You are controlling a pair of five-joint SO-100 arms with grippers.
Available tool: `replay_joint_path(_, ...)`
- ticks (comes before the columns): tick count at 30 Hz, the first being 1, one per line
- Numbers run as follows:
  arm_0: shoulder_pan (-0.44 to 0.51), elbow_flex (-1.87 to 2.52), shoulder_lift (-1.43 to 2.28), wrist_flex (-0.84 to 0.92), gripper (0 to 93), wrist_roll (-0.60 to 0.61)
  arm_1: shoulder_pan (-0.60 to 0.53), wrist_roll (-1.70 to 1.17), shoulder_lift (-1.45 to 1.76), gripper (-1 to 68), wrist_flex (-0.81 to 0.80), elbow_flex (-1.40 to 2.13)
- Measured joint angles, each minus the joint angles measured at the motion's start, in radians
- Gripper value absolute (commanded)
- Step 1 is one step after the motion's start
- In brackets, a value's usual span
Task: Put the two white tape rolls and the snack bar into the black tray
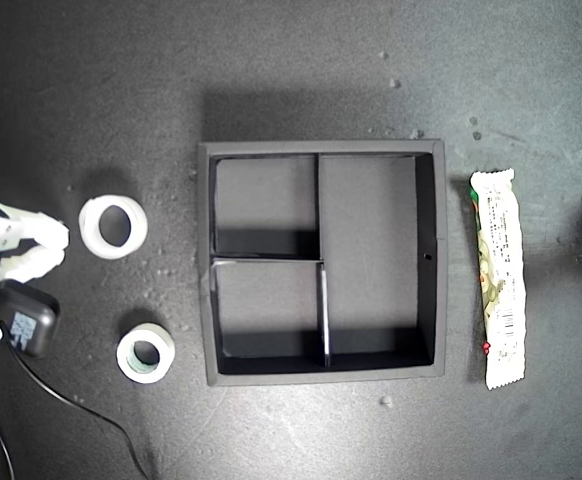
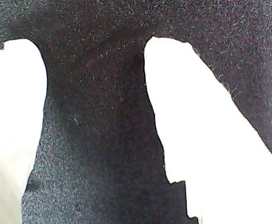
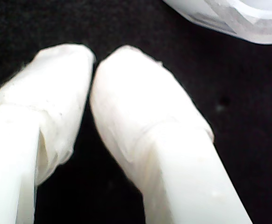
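**Nothing in the tray yet**

Our square matte black tray (image 1: 429, 262) sits empty mid-mat. Two white tape rings (image 1: 113, 227) (image 1: 146, 353) lie toward the exterior view's left edge, the cream-wrapped snack bar (image 1: 498, 281) toward its right. My first gripper (image 2: 96, 126) gapes over bare mat; my second gripper (image 3: 91, 84) is closed, empty, beside a ring. Dark speckled mat (image 1: 291, 60); no room visible.

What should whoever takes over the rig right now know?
My first gripper: open, nothing but mat between its fingers.
My second gripper: shut, empty, at the exterior view's left edge beside the larger tape roll.
The smaller tape roll lies on the mat nearer the exterior view's bottom.
The snack bar lies on the mat just to the exterior view's right of the black tray.
Done: nothing; all three compartments are empty.
Left: both rolls and the bar.
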Motion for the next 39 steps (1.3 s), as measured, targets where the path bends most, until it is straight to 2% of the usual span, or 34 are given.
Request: replay_joint_path(39,0.000,0.000,0.000,0.000,0.2,0.017,0.000,0.000,0.000,13.8,0.000,0.000)
